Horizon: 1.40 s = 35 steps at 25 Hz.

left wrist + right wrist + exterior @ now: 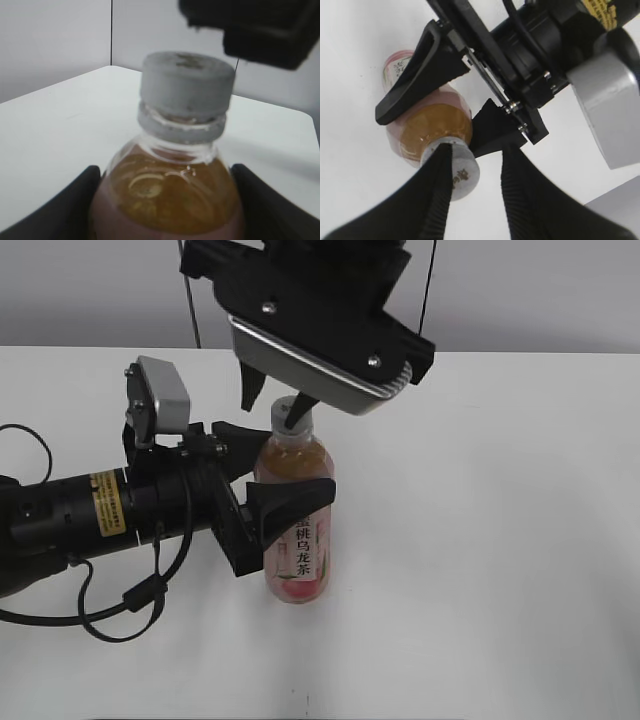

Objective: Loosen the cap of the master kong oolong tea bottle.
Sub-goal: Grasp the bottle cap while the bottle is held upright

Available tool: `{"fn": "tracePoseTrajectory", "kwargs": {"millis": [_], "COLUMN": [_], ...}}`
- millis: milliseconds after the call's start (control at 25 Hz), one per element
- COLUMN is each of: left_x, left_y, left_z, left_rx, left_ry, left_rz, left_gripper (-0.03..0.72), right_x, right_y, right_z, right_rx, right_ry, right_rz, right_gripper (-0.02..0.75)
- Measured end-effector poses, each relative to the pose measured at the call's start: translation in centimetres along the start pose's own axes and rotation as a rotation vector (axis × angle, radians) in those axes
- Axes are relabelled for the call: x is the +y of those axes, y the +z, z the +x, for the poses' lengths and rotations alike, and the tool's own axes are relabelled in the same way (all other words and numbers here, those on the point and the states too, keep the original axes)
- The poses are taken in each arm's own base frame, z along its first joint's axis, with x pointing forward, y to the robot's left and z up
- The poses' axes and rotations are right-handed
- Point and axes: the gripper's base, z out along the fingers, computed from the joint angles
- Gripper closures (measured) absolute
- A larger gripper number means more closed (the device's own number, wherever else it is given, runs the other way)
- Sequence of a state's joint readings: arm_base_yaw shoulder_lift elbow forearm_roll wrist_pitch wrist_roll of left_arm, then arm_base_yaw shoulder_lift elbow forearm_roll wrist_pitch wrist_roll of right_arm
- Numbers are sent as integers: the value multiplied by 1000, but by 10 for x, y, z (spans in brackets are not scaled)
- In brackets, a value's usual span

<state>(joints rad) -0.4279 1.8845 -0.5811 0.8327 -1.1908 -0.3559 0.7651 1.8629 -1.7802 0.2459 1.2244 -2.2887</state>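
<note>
The master kong oolong tea bottle (pixel 297 530) stands upright near the middle of the white table (pixel 500 540), its pink-and-white peach label facing the room and amber tea filling it to the shoulder. The left gripper (pixel 262 485) comes in from the side and holds the bottle with its black jaws narrowed on the body, one at each flank. From above, the right gripper (pixel 475 185) hangs over the neck with its jaws parted; one ribbed finger lies against the side of the white cap (pixel 461 172), the other stands clear of it, so the cap is beside the gap rather than inside it. To do this step well, I would say the upper gripper should shift sideways until the cap sits centred between both jaws, settle down onto the ribbed side, squeeze firmly, and only then turn the wrist, while the lower grip holds the bottle from spinning. A lopsided pinch would likely slip or tip the bottle. The table is plain and matte, a pale grey wall (pixel 550 290) behind.
</note>
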Motion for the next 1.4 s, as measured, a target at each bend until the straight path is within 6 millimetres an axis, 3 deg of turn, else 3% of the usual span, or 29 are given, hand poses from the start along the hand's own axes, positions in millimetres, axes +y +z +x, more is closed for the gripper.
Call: {"fn": "tracePoseTrajectory", "kwargs": {"millis": [400, 680, 880, 1040, 1400], "left_x": [0, 0, 0, 0, 0], "left_y": [0, 0, 0, 0, 0], "left_z": [0, 0, 0, 0, 0], "left_rx": [0, 1, 1, 1, 1], "left_ry": [1, 2, 2, 2, 1], "left_rz": [-1, 0, 0, 0, 0], "left_gripper": [221, 221, 221, 221, 221], "right_x": [0, -1, -5, -9, 1], "right_y": [0, -21, -37, -40, -39], "right_z": [0, -5, -6, -3, -3], "right_rx": [0, 27, 41, 25, 61], "right_ry": [115, 363, 877, 1187, 1709], "right_rz": [3, 42, 147, 228, 154], "right_gripper": [486, 486, 486, 486, 471]}}
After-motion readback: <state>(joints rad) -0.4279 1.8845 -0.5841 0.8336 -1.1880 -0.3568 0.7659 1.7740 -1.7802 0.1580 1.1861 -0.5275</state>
